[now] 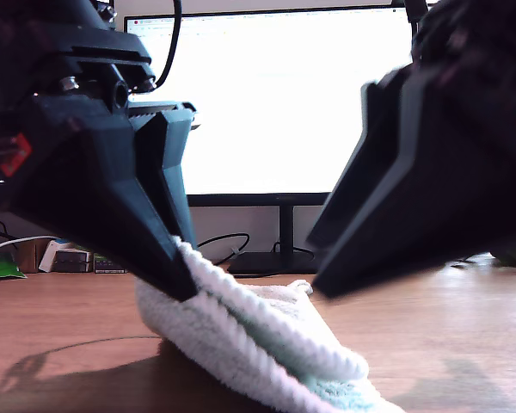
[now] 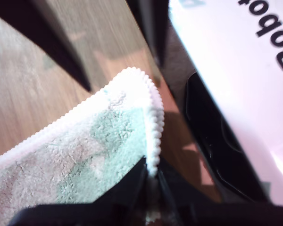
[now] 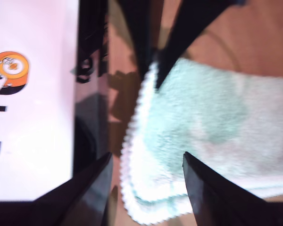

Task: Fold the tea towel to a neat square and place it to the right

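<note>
Lighting: strong backlight from blown-out monitor (image 1: 275, 103); arms read as near-black silhouettes. Soft shadows on bench (image 1: 60, 344). Second wrist view blurred; exterior view soft at its right, on the close dark gripper.

My first pincer (image 1: 179, 280) is matte black, with long wedge-shaped fingers, a round silver screw head and a small red mark on its housing. My second pincer (image 1: 327, 275) is equally black and angular.
</note>
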